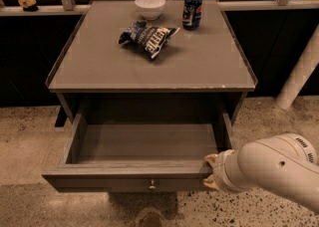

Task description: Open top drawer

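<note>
The top drawer [114,183] of a grey cabinet stands pulled far out toward the camera, and its inside is bare. Its flat grey front carries a small round metal knob [152,186] at centre. No other drawers show. My gripper [211,172], on a white arm that enters from the lower right, sits at the right end of the drawer front. One yellowish finger rests over the front's top edge and the other against its outer face, so the panel is clamped between them.
On the cabinet top [99,66] lie a white bowl [150,7], a blue soda can [192,10] and a dark chip bag [148,37]. A white post [299,71] leans at the right. Speckled floor surrounds the cabinet.
</note>
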Action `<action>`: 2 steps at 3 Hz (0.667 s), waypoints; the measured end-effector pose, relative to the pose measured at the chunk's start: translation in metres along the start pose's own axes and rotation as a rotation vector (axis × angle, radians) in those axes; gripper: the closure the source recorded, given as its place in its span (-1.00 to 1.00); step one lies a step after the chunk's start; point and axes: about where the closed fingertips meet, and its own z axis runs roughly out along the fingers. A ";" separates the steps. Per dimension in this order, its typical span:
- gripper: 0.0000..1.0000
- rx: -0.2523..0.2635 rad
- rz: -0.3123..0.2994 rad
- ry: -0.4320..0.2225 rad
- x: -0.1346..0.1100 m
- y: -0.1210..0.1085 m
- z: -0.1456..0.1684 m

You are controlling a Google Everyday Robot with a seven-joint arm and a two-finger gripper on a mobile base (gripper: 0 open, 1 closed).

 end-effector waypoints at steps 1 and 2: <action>1.00 0.000 0.000 0.000 0.000 0.000 0.000; 1.00 0.004 0.002 0.003 0.003 0.006 -0.001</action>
